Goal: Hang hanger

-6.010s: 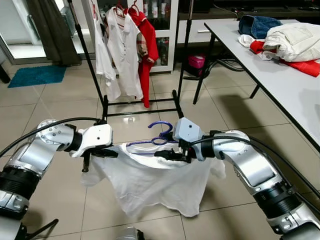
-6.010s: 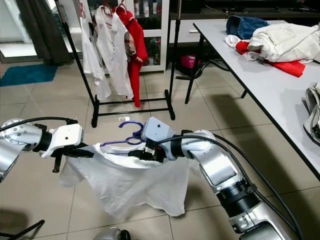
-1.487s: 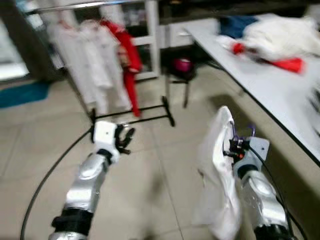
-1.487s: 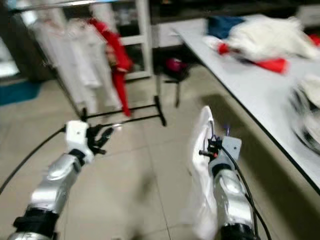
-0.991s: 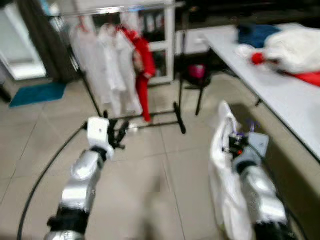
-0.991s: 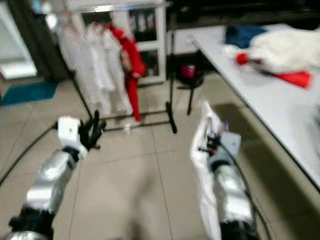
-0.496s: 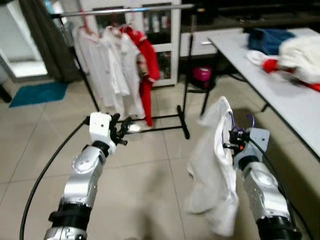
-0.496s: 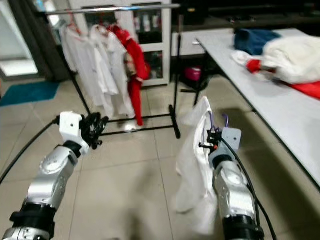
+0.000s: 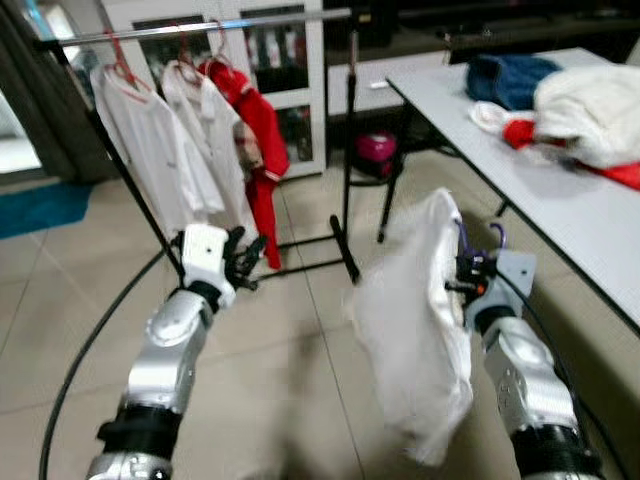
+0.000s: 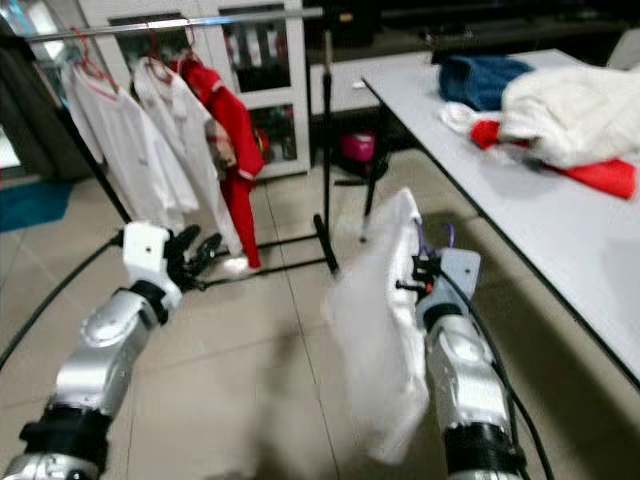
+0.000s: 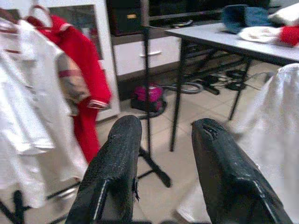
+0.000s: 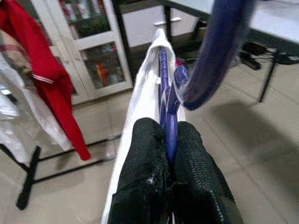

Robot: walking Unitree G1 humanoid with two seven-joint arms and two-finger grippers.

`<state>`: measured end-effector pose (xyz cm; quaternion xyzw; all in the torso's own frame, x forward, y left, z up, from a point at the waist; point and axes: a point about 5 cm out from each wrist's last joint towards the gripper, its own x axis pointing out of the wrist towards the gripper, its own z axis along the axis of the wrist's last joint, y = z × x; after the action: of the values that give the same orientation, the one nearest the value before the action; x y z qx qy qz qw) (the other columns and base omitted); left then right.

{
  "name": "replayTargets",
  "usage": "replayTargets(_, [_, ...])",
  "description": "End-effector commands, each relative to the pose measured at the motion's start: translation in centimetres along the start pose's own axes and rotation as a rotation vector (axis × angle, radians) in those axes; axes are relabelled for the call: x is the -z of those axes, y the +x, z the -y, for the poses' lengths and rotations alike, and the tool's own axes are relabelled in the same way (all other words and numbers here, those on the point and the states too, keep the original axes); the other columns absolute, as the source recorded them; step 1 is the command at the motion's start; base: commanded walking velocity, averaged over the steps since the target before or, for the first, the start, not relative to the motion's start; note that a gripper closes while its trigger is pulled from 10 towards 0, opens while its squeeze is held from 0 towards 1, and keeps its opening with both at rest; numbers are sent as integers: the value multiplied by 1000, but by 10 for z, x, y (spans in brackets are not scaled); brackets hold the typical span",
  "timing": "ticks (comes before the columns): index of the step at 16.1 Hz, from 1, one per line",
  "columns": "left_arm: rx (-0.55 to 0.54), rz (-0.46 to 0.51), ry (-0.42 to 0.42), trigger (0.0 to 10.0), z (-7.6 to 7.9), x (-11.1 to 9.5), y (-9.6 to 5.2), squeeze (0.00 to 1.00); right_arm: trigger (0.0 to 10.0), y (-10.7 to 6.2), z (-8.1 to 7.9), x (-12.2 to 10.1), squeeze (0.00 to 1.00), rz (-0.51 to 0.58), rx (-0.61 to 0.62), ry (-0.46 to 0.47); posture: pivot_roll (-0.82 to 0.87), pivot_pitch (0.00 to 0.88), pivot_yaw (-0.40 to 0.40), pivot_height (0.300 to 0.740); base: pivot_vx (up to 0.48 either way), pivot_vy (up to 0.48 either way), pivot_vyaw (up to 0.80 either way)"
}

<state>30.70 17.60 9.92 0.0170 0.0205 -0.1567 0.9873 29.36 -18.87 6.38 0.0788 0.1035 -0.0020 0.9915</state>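
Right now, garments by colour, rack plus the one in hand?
White: 3, two shirts on the rack and the white shirt on the purple hanger clamped in the right gripper.
Red: 1, red garment on the rack.
Total: 4

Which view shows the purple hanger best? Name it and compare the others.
The right wrist view: the purple hanger is close and sharp, pinched between the right gripper's fingers inside the white shirt. Both eye views show little more than its hook above the shirt. The left wrist view shows shirt fabric.
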Motion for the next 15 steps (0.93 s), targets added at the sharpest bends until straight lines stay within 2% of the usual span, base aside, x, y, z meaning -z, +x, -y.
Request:
replayTargets(1, [-8, 4, 9, 10000, -4, -4, 1, 0, 10000, 5, -10, -9, 0, 30, -36, -17, -41, 0, 59, 740, 345, 0, 0])
replayTargets(15, [1, 1, 13, 10000, -4, -4, -1, 0, 10000, 6, -12, -8, 0, 21, -41, -18, -42, 0, 54, 740, 347, 0, 0])
